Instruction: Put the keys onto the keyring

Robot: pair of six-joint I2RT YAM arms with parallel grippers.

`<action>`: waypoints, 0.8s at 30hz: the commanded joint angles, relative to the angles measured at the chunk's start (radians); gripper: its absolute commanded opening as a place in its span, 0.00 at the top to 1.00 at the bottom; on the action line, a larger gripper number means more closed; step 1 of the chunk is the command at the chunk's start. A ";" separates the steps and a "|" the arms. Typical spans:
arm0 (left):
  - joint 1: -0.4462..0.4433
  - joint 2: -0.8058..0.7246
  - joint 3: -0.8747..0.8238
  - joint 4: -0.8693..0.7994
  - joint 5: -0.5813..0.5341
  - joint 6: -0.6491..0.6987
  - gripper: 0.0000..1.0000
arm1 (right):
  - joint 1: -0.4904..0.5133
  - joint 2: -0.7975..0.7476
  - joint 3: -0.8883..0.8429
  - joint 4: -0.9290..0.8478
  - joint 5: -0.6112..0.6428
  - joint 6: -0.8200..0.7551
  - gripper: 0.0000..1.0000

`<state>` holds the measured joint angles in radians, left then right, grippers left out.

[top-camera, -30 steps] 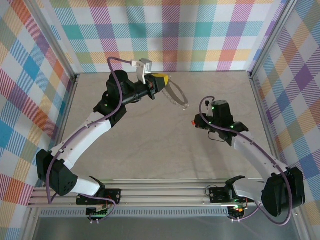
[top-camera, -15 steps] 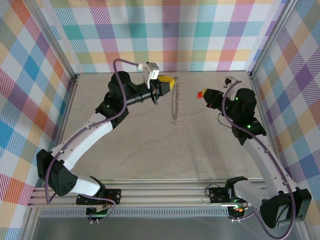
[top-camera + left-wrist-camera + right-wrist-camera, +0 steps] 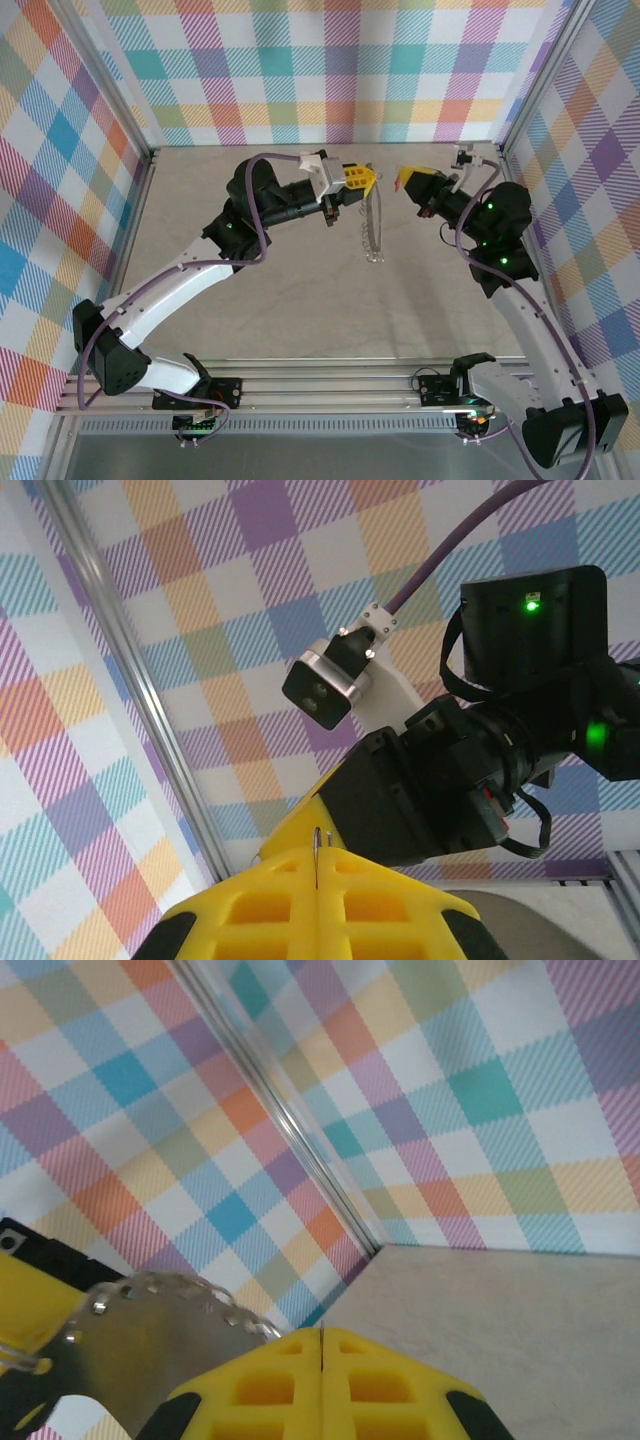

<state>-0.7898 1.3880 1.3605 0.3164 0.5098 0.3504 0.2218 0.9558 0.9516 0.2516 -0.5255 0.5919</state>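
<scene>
Both arms are raised over the far part of the table point(image 3: 300, 290), tips facing each other and near but apart. The left gripper point(image 3: 362, 178) has its yellow fingers pressed together on the top of the chain point(image 3: 374, 225), which hangs below it as a long, narrow, limp loop. The right gripper point(image 3: 410, 180) is also pressed together. A small red fleck at its tip in the top view looks like the head of the key point(image 3: 402, 183), so I judge the key to be pinched there, with its blade too small to make out. From the right wrist, the beaded chain point(image 3: 170, 1285) arcs just left of the closed fingers point(image 3: 290, 1370). The main risk is the threading itself. The metal ring is small and just stands out of the left fingertips, so a slight sway or a nudge from the right tip could turn it aside. The key is held by very little, so any scrape on the ring could twist or flick it out onto the table. The two tips could also collide if they approach head-on
</scene>
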 commanded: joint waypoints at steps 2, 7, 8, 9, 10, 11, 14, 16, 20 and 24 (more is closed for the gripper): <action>-0.020 -0.046 0.029 0.081 -0.024 0.088 1.00 | -0.007 -0.060 -0.023 0.073 -0.031 0.000 1.00; -0.022 -0.043 0.022 0.076 -0.056 0.093 1.00 | -0.007 -0.094 -0.022 0.087 -0.069 0.009 1.00; -0.022 -0.044 0.022 0.076 -0.065 0.092 1.00 | -0.007 -0.095 -0.022 0.094 -0.083 0.012 1.00; -0.022 -0.044 0.019 0.076 -0.074 0.091 1.00 | -0.007 -0.096 -0.021 0.104 -0.098 0.020 1.00; -0.022 -0.044 0.019 0.075 -0.082 0.090 1.00 | -0.007 -0.096 -0.019 0.113 -0.113 0.027 1.00; -0.022 -0.044 0.020 0.071 -0.091 0.087 1.00 | -0.007 -0.093 -0.019 0.128 -0.129 0.037 1.00; -0.022 -0.046 0.026 0.054 -0.109 0.077 1.00 | -0.007 -0.080 -0.017 0.177 -0.169 0.077 1.00; -0.022 -0.043 0.031 0.043 -0.119 0.071 1.00 | -0.007 -0.073 -0.014 0.208 -0.182 0.100 1.00; -0.022 -0.041 0.032 0.036 -0.125 0.064 1.00 | -0.007 -0.049 -0.002 0.256 -0.200 0.138 1.00; -0.022 -0.037 0.034 0.036 -0.122 0.063 1.00 | -0.006 -0.019 0.004 0.319 -0.215 0.183 1.00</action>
<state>-0.7963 1.3766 1.3605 0.3134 0.3985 0.4156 0.2218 0.9264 0.9360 0.4667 -0.7040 0.7231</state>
